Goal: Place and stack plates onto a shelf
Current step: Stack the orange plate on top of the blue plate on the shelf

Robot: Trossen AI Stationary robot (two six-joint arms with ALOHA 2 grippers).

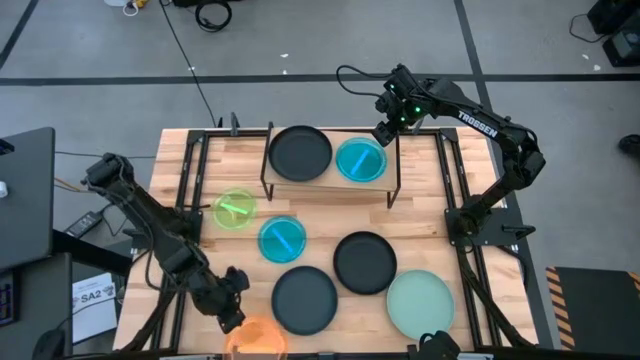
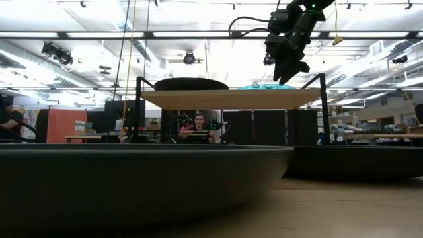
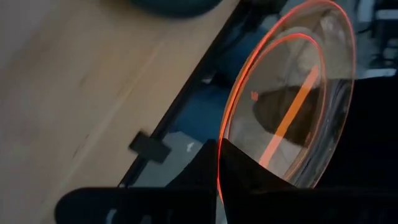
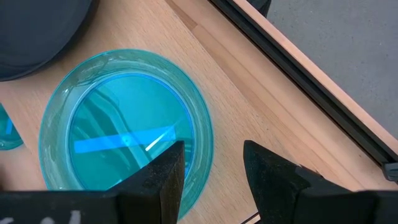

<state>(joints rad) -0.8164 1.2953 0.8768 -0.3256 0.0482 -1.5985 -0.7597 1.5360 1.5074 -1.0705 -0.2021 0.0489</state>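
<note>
Two plates are already up on the shelf (image 1: 300, 186) in the upper middle of the high view — a black plate (image 1: 300, 153) and a blue plate (image 1: 360, 159). The right gripper (image 1: 384, 133) is seen just above the blue one, jaws spread and empty. The orange plate (image 1: 255, 337) at bottom left is pinched on its rim by the left gripper (image 1: 233, 316). Left on the worktop (image 1: 420, 225): a lime plate (image 1: 235, 211), another blue plate (image 1: 282, 239), two black plates (image 1: 364, 262) and a mint plate (image 1: 420, 305). "TROSSEN" can be read on the right arm — "SA2" on a paper at lower left.

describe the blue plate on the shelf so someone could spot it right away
Find the shelf, the low wooden stand at the table's far edge. Two plates sit on it: the blue plate is the smaller translucent one, just below the right gripper. Its neighbour is a larger black plate.
</note>
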